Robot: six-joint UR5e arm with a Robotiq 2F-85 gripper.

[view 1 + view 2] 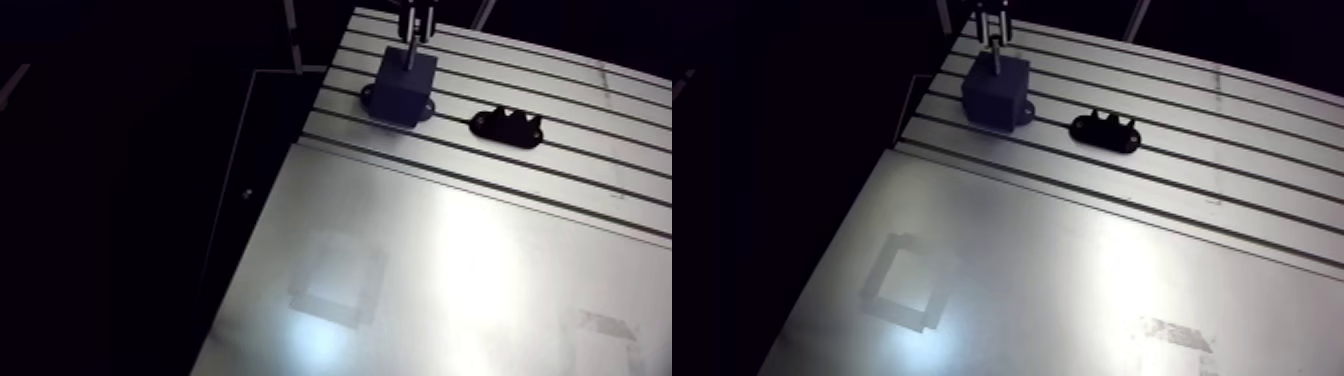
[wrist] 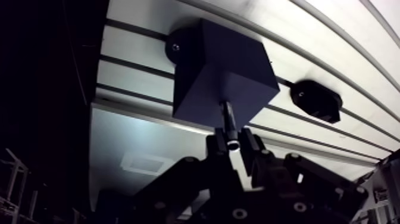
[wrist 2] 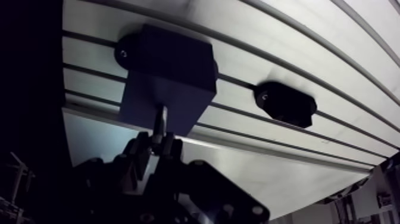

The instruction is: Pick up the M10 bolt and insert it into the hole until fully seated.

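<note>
Arm view: the gripper (image 1: pixel 413 30) hangs over the dark block (image 1: pixel 405 88) on the slotted table (image 1: pixel 450 250), with the bolt (image 1: pixel 409 55) upright between them and a black bracket (image 1: pixel 508 125) nearby. The wrist view adds this: fingers (image 2: pixel 249 146) clamped on the bolt's head, shank end at the block's top face.

Matt block (image 2: pixel 220 71), perhaps plastic; brushed metal table (image 1: pixel 450 260)

Black notched bracket (image 1: pixel 508 126) on slotted table (image 1: pixel 600 215)
</note>
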